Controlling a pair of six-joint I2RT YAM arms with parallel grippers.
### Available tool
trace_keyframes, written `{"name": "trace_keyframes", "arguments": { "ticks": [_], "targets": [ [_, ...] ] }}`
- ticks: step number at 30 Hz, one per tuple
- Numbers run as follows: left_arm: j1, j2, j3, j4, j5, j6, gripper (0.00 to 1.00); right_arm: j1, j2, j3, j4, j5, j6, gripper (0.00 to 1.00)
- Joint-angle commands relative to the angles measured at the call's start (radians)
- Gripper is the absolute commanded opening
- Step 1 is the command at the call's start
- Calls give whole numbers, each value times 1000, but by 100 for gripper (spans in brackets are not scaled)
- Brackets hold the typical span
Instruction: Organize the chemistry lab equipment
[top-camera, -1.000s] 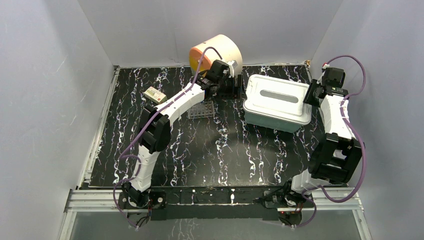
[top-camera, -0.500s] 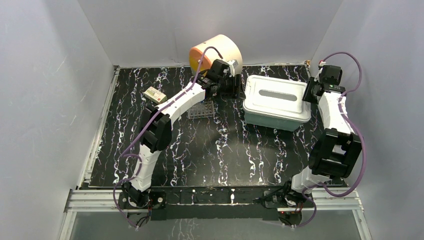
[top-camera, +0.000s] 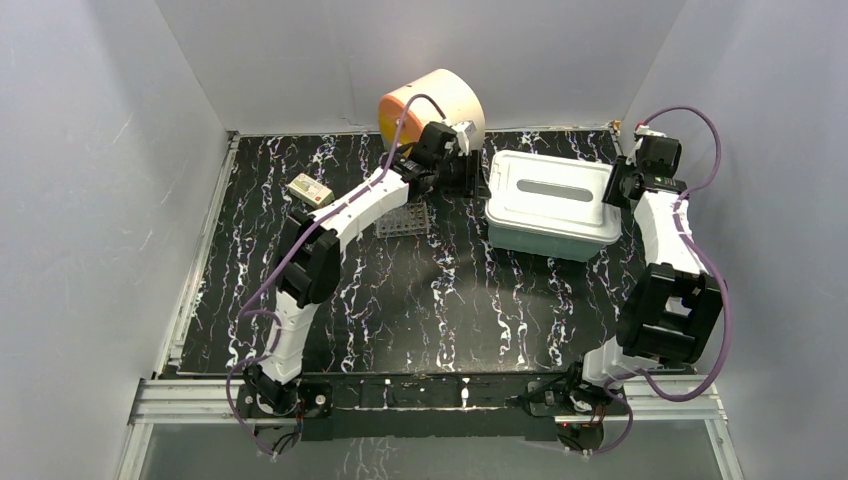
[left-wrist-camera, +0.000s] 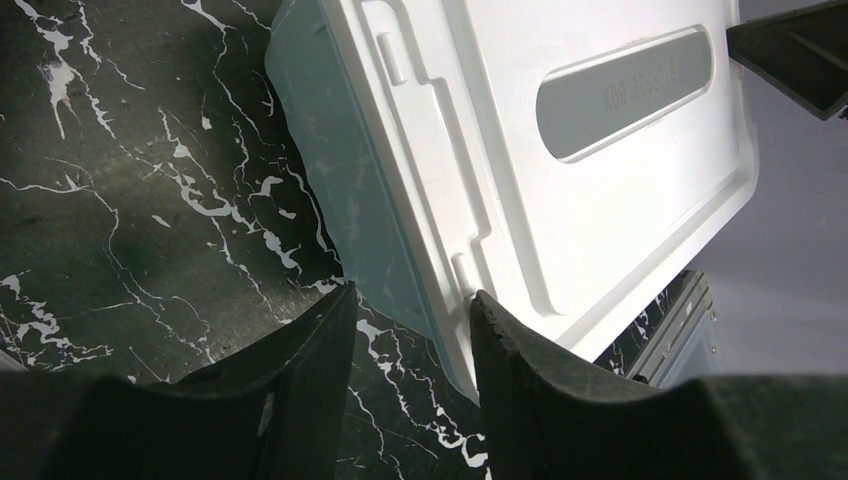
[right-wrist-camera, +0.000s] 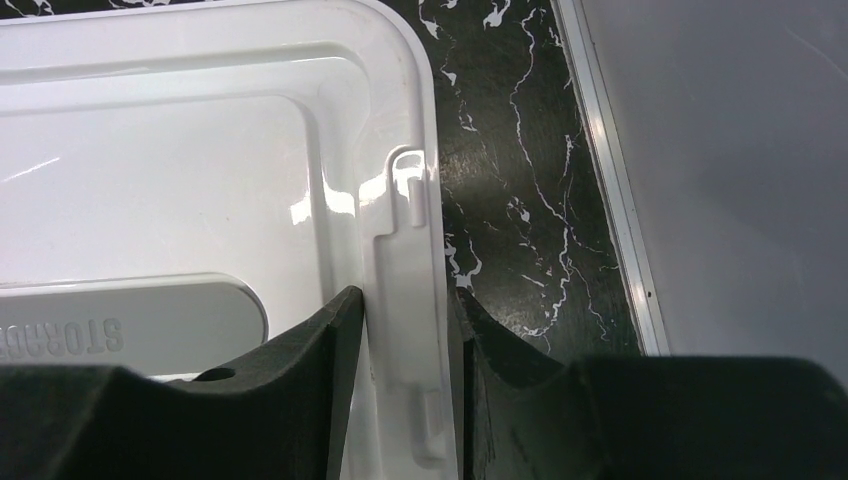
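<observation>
clearly see the right claw (right-wrist-camera: 405, 305) closed narrow on the right rim of the white lid (right-wrist-camera: 200, 170), one finger (right-wrist-camera: 300, 380) on the lid's top side, the other against its outer edge, the latch tab between them. find that lid seated on the teal tub (top-camera: 545, 240), toward the right rear of the bench (top-camera: 420, 300). spot the left claw (left-wrist-camera: 410, 300) hanging by the tub's left end, fingers apart with a moderate gap and nothing gripped. through that gap, only the tub's wall, the lid's edge and the dark marbled bench; cannot tell whether a pad touches the rim. from above, place this claw between the tub and the round cream-and-orange cabinet (top-camera: 440, 100) at the back. note the small clear tube rack (top-camera: 403, 220) standing on the bench just beside the left forearm, in front of the cabinet and left of the tub. make out a small tan box (top-camera: 310, 190) farther left, apart from the rack, lying flat on the bench.
</observation>
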Motion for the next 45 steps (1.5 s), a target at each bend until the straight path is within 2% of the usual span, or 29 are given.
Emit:
{"name": "trace_keyframes", "arguments": {
  "ticks": [1, 6, 12, 19, 27, 33, 36, 38, 45],
  "targets": [
    [-18, -34, -130, -127, -69, 96, 41, 26, -41, -52, -38, -49, 18, 44],
    [-55, -59, -234, -102, -159, 163, 39, 25, -95, -147, 16, -49, 91, 43],
    [-62, -75, -276, -73, -174, 159, 38, 25, -128, -209, 54, -26, 129, 42],
    [-61, -122, -121, -90, -174, 137, 39, 25, -107, -92, 3, -24, 109, 44],
    [-61, -243, -110, -51, -291, 65, 46, 26, -108, -105, -9, -25, 101, 46],
    [-61, -185, -67, -41, -185, 46, 60, 25, -100, -112, -8, -37, 101, 47],
    [-61, -132, -36, -74, -167, 36, 61, 26, -93, -110, -6, -52, 101, 47],
    [-60, -117, -47, -83, -166, 35, 59, 25, -89, -109, -7, -71, 102, 47],
    [-60, -137, -182, -53, -115, 82, 34, 25, -88, -117, -6, -70, 102, 47]
  ]
}}
